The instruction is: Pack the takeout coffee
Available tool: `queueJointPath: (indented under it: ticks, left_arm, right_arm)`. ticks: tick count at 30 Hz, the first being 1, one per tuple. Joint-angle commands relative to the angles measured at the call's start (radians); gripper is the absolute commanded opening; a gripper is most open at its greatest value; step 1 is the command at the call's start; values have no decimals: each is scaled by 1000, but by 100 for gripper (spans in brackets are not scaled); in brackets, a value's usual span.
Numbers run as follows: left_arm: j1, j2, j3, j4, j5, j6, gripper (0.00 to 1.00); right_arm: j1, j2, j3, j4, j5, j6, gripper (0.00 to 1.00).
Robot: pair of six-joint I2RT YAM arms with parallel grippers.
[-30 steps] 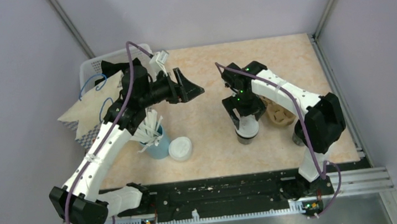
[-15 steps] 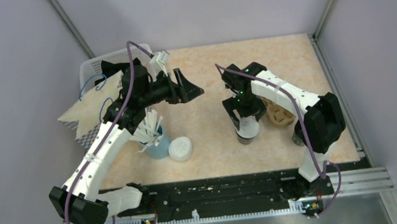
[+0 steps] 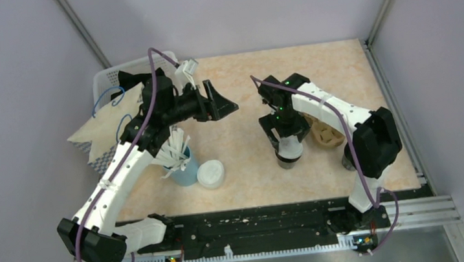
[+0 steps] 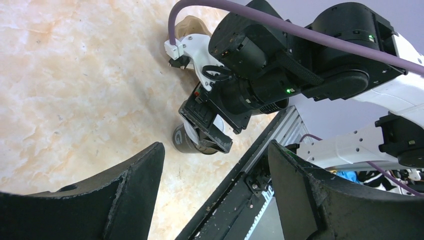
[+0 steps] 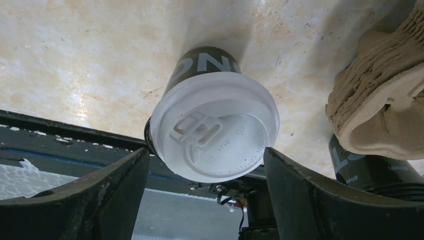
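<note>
The takeout coffee [image 5: 215, 132] is a dark cup with white lettering and a white lid, standing upright on the table right of centre [image 3: 289, 156]. My right gripper [image 5: 206, 155] hangs open just over it, one finger on each side of the lid and neither touching it; from above, this gripper [image 3: 288, 143] covers only the back edge of the lid. My left gripper [image 3: 221, 103] is open and empty, held in the air left of the table's middle. Its wrist camera looks across at the cup [image 4: 181, 140] under the right arm's fingers.
A brown moulded-pulp cup carrier [image 3: 326, 133] lies just right of the coffee, with another dark cup [image 5: 370, 167] beside it. A light blue cup of white straws [image 3: 182, 167] and a loose white lid [image 3: 211, 174] stand front left. A white basket [image 3: 104, 80] with a paper bag [image 3: 104, 128] is far left.
The right gripper has shifted very slightly over the coffee cup. The left arm has not moved.
</note>
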Motion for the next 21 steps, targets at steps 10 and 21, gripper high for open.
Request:
queueJointPath:
  ticks: [10, 21]
  left_arm:
    - [8, 15, 56, 28, 26, 26, 82]
    - [-5, 105, 35, 26, 168, -74, 88]
  right_arm:
    - [-3, -14, 88, -36, -33, 13, 85]
    - [-224, -275, -42, 99, -254, 47, 89]
